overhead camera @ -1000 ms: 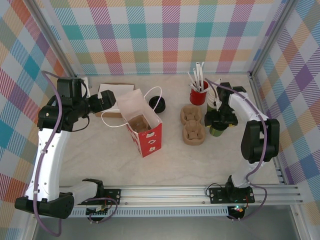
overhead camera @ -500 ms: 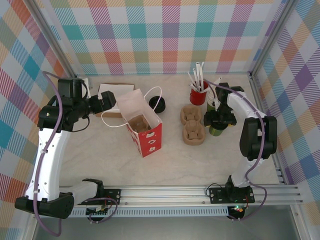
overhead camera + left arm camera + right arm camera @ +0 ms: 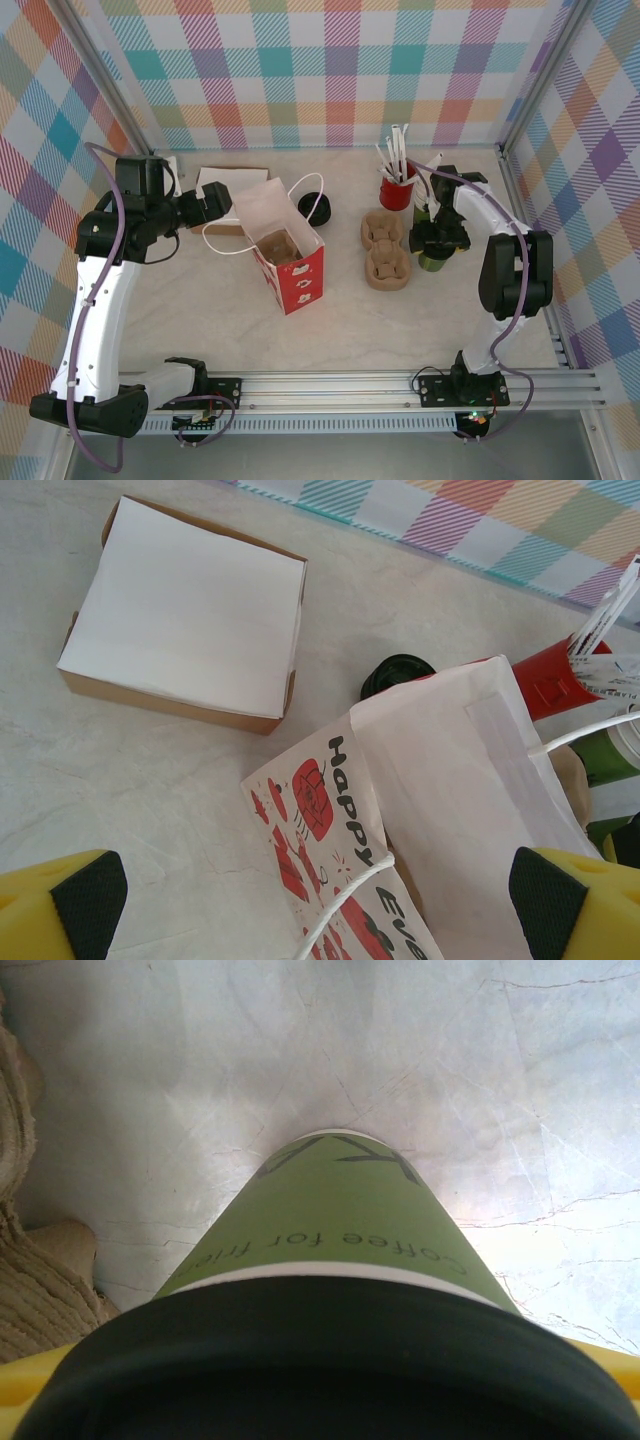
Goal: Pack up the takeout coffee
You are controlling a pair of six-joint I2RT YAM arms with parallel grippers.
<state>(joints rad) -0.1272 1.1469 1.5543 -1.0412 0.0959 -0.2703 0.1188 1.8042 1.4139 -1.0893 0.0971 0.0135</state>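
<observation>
The takeout coffee (image 3: 433, 262), a small olive-green paper cup with a round black plastic lid, stands upright on the pale marbled worktop (image 3: 200, 310), just beside a brown moulded-pulp tray with two cup wells (image 3: 386, 250). The right gripper (image 3: 437, 243) sits over it with one jaw on each side of the lid. The right wrist view shows yellow finger edges at the lid's flanks, but whether the jaws are pressing on it cannot be told. The left gripper (image 3: 218, 205) hovers high up, to the left of the red-and-white paper bag (image 3: 290, 262) with its jaws spread wide and holding nothing. Likely risks: a grip this high, at the lid, may pop the lid off or crush the paper wall. A sideways lift may knock the cup against the tray or the red cup of white straws (image 3: 397, 186) nearby. The bag is not held and may tip or fold when the cup is lowered toward the pulp carrier (image 3: 278, 246) inside it. Compared with one second ago, the right arm's elbow link (image 3: 515, 272) has swung slightly inward and the gripper has edged a little to the left. The cup, bag and left gripper remain in place.
</observation>
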